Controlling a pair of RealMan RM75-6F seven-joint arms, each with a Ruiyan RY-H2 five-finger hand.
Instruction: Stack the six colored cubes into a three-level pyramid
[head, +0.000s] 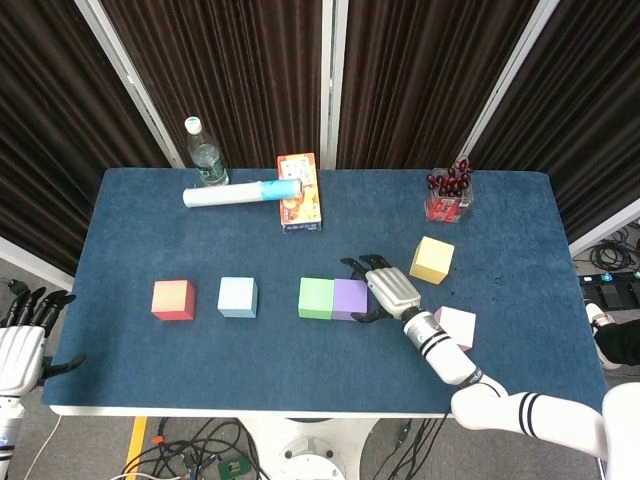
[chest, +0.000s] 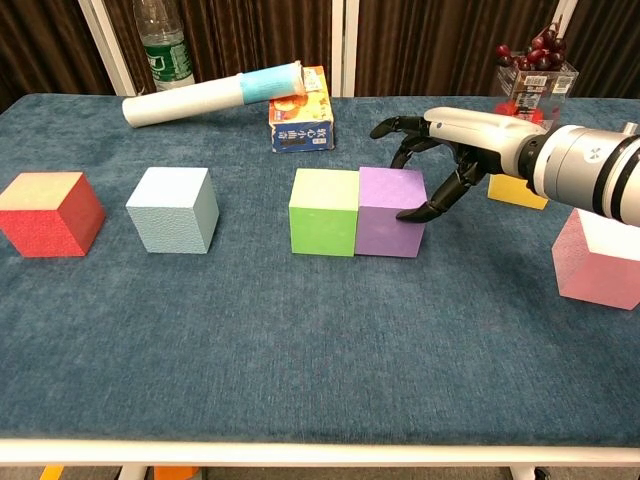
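Four cubes line up on the blue table (head: 520, 215): red cube (head: 172, 299) (chest: 48, 213), light blue cube (head: 238, 297) (chest: 173, 208), green cube (head: 316, 298) (chest: 323, 211) and purple cube (head: 349, 298) (chest: 389, 210). Green and purple stand flush against each other. My right hand (head: 385, 290) (chest: 450, 140) holds the purple cube, thumb in front and fingers behind. Behind the hand lies the yellow cube (head: 432, 259) (chest: 518, 190); the pink cube (head: 455, 326) (chest: 600, 255) sits beside my right forearm. My left hand (head: 20, 340) hangs open off the table's left front corner.
Along the back stand a water bottle (head: 205, 153), a lying paper roll (head: 240, 193) (chest: 215, 92), an orange carton (head: 299, 191) (chest: 300, 122) and a clear box of red grapes (head: 447, 192) (chest: 532, 65). Bare cloth spreads in front of the cube row.
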